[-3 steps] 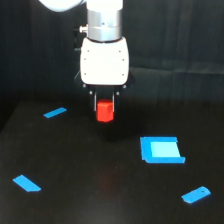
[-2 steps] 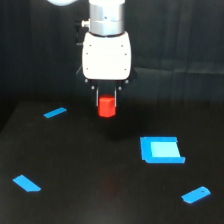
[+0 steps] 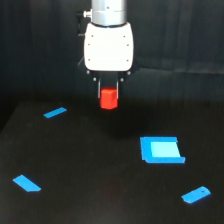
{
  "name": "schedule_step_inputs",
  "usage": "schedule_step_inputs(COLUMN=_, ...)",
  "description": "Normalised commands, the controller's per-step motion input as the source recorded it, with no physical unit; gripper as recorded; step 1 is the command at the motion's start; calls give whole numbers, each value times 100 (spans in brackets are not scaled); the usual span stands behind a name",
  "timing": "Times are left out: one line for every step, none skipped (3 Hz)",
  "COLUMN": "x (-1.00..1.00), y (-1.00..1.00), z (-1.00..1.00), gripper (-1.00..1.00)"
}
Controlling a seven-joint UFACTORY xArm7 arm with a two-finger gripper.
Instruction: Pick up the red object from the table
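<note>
The red object (image 3: pixel 108 98) is a small stubby red-orange block hanging in the air above the black table (image 3: pixel 100 170), upper middle of the exterior view. My gripper (image 3: pixel 109 96) comes straight down from the white arm head (image 3: pixel 109 46) and is shut on the red object, its dark fingers (image 3: pixel 99 88) clasping the block's top on either side. A clear gap separates the block's underside from the table surface.
A blue square piece (image 3: pixel 161 150) lies on the table to the exterior view's right. Thin flat blue pieces lie at the left (image 3: pixel 55 112), the lower left (image 3: pixel 27 183) and the lower right (image 3: pixel 196 194). A dark backdrop stands behind.
The arm has risen with the red object held in the gripper, lifting it higher off the table. The blue pieces have not moved.
</note>
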Motion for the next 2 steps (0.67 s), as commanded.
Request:
schedule_step_inputs(x=-2, y=-1, z=13, gripper=-100)
schedule_step_inputs(x=-2, y=-3, z=3, gripper=-100)
